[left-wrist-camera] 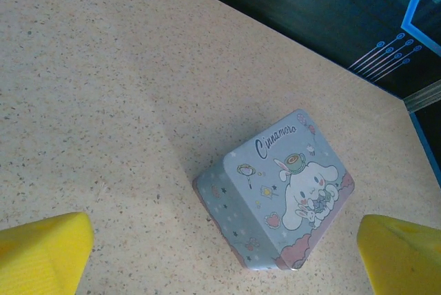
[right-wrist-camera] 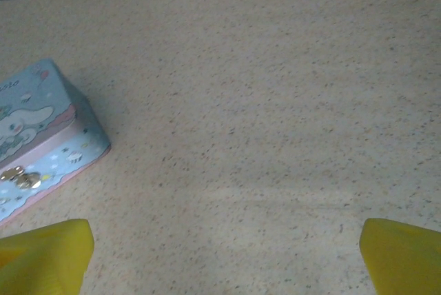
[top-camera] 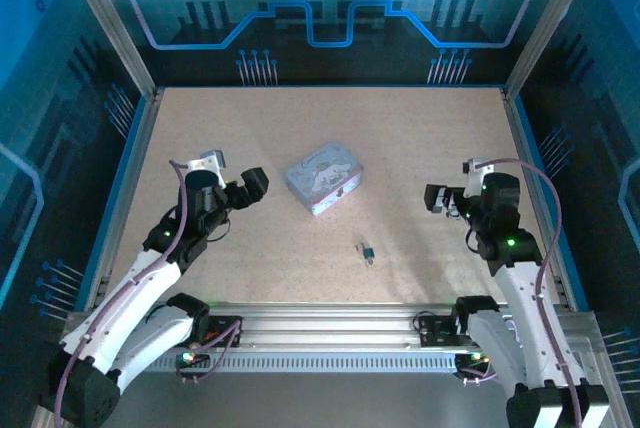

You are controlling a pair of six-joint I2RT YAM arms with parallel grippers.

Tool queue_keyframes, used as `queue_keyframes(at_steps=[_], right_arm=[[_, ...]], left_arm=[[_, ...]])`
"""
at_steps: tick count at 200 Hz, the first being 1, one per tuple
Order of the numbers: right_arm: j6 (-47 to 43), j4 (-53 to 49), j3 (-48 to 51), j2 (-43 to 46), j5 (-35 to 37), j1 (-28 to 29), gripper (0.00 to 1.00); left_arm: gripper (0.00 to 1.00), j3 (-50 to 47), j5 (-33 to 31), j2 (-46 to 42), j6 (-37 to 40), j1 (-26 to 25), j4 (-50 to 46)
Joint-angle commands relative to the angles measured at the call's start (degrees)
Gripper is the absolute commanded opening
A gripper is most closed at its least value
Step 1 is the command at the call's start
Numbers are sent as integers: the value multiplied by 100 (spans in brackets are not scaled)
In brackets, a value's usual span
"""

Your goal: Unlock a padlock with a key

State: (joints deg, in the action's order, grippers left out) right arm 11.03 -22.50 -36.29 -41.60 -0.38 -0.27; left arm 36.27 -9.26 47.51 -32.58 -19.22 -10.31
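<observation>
The padlock [top-camera: 367, 248] is a tiny dark block lying on the table between the two arms, in front of the tin box. A thin dark sliver at its near end looks like the key [top-camera: 372, 261]; it is too small to tell whether it sits in the lock. My left gripper [top-camera: 250, 188] hangs open left of the tin, its yellow fingertips [left-wrist-camera: 41, 250] wide apart with nothing between them. Over bare table to the right of the padlock, my right gripper [top-camera: 437, 198] is open too, its fingertips [right-wrist-camera: 403, 253] spread and empty.
A pale silvery-lilac tin box [top-camera: 323, 177] with a cartoon lid [left-wrist-camera: 296, 185] stands mid-table, its brass clasp [right-wrist-camera: 21, 179] facing the right arm. Speckled tabletop [top-camera: 420, 138] stretches behind it. Blue walls and metal posts frame the table; an aluminium rail [top-camera: 330, 323] runs along the near edge.
</observation>
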Motion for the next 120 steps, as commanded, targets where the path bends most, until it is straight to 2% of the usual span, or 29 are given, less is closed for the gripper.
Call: queue_keyframes(at_steps=[1,55,120], right_arm=[[-43,795,295,-72,-11,-222,100],[-151,2760,1325,-389,-12,-393,100],[-220,3746,1529,-1715,-257,-500,100]], left_arm=[[99,196,-138,-79,153,59,-90],[99,179,-177,-65,146,77,-80],[99,195,-210,-10,168,121,-53]])
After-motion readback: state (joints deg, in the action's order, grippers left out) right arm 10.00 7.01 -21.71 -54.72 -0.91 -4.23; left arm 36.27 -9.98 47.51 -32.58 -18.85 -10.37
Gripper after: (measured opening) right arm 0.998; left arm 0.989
